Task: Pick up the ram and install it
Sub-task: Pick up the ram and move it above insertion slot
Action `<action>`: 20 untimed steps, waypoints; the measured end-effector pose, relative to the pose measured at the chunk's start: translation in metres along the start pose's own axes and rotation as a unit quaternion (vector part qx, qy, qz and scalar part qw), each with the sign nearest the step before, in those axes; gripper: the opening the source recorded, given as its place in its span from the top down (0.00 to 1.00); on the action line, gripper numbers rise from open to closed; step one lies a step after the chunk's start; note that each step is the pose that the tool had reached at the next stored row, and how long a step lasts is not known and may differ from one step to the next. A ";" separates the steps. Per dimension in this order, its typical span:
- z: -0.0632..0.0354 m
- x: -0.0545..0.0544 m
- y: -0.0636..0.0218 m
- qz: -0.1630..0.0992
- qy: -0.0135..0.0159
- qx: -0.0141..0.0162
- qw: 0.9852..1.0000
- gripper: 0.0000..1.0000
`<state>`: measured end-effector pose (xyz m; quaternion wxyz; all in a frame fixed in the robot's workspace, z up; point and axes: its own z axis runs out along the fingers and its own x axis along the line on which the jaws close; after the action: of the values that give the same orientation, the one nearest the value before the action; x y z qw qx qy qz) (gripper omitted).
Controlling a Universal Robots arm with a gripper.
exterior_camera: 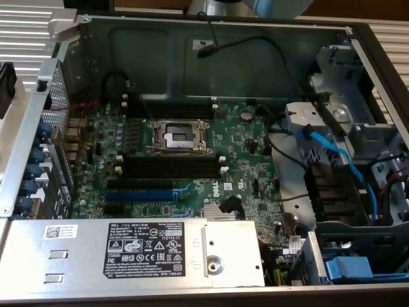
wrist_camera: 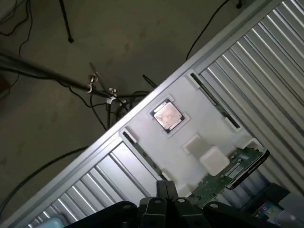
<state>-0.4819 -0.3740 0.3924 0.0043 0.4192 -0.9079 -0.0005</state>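
Note:
In the wrist view, the ram (wrist_camera: 231, 172), two narrow dark sticks, stands on edge in white holders at two sides of a white tray (wrist_camera: 190, 95). My gripper (wrist_camera: 166, 183) hangs above the tray's edge, a short way from the ram. Its two black fingers are pressed together with nothing between them. In the exterior view, the long black memory slots (exterior_camera: 169, 167) with white end clips lie just below the CPU socket (exterior_camera: 177, 135) on the green motherboard (exterior_camera: 243, 147). Part of my arm (exterior_camera: 255, 6) shows at the top edge, beyond the case.
The white tray also holds a CPU chip (wrist_camera: 167, 115). It rests on a ribbed metal table (wrist_camera: 266, 61), with floor and cables beyond. The case holds a blue expansion slot (exterior_camera: 139, 195), the power supply (exterior_camera: 128, 252) and blue cables (exterior_camera: 332, 153).

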 end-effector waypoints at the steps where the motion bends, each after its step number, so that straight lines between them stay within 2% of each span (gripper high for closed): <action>1: 0.0000 0.000 0.0000 -0.009 0.000 0.000 1.000 0.90; 3: 0.0000 0.000 0.0000 -0.046 0.000 0.000 0.999 0.90; 4: 0.0000 0.000 0.0000 -0.064 0.000 0.000 0.998 0.90; 5: 0.0001 0.000 0.0000 -0.082 0.000 0.001 0.997 0.90; 7: 0.0001 0.000 0.0000 -0.118 0.001 0.001 0.993 0.90; 10: 0.0001 0.000 0.0000 -0.172 0.001 0.001 0.985 0.90; 12: 0.0001 0.000 0.0000 -0.208 0.001 0.002 0.978 0.90; 14: 0.0001 0.000 0.0000 -0.243 0.001 0.002 0.970 0.90; 16: 0.0000 0.000 0.0001 -0.279 0.001 0.002 0.960 0.90; 17: -0.0001 0.000 0.0004 -0.284 0.001 0.002 0.959 0.90; 20: 0.0000 0.001 0.0016 -0.296 0.001 0.002 0.955 0.90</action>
<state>-0.4840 -0.3740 0.3924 0.0043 0.6694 -0.7429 0.0007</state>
